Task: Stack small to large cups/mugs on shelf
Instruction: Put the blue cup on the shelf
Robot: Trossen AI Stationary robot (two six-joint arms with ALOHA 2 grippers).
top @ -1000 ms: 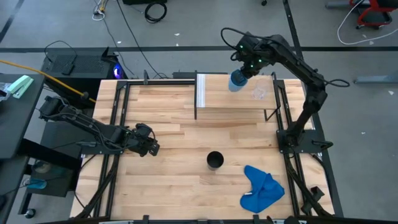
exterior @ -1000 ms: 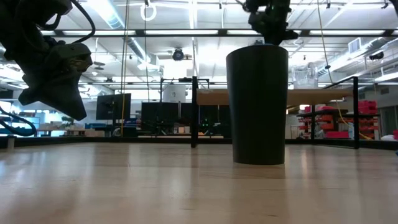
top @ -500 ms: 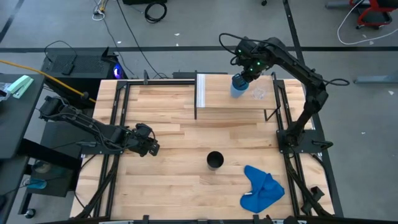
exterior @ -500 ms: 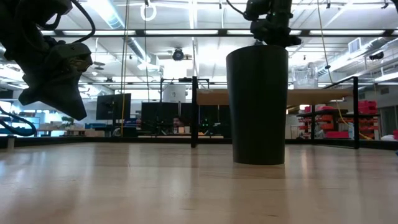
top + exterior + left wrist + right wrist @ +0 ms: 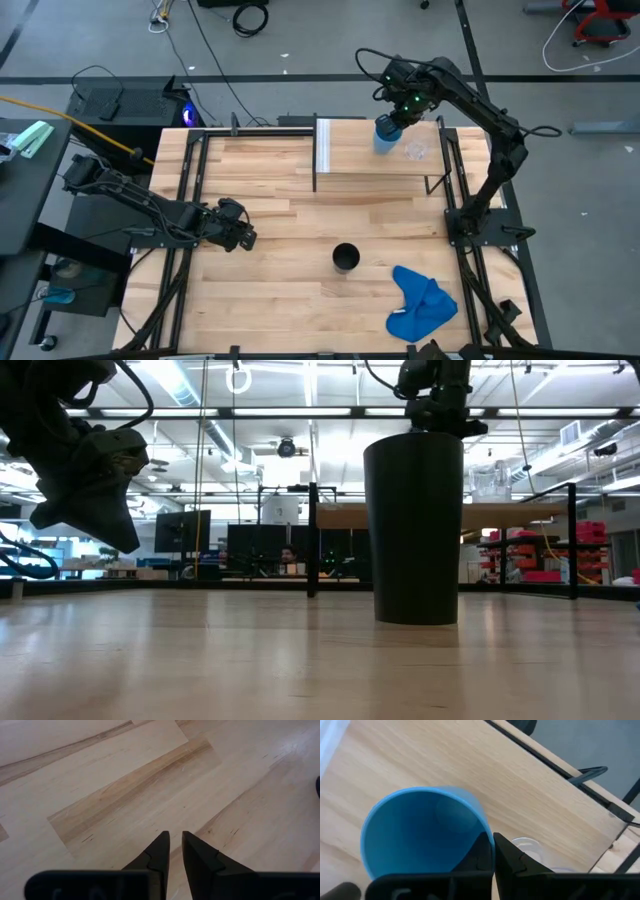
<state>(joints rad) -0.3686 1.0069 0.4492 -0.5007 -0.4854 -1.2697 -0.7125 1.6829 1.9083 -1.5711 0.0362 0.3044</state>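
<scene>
The high and right wrist views show the right gripper (image 5: 492,851) fingers clamped on the light-blue cup (image 5: 385,134) rim, above the shelf (image 5: 360,160), upper centre-right. Three cups: light-blue, clear cup (image 5: 416,150), black cup (image 5: 345,258) on counter (image 5: 270,300). Left gripper (image 5: 173,851) fingers slightly apart, lower left.

**Colours and surface patterns of the objects in view**

Light-blue cup (image 5: 385,133): uniform sky blue inside and out, unpatterned. Clear cup (image 5: 417,150): colourless and transparent, the pale wood visible through it. Black cup (image 5: 345,258): plain matt black. Shelf (image 5: 370,160): light blond wood with fine straight grain, a white end panel and thin black legs. Tabletop (image 5: 270,290): pale wood laid in strips, with some darker tan boards and short dark flecks. Cloth (image 5: 420,304): saturated royal blue, unpatterned. Right gripper (image 5: 492,851): black fingers; the arm's wrist carries small green lights. Left gripper (image 5: 173,851): black fingers. Table frame: black. Floor beyond the table: grey.
</scene>
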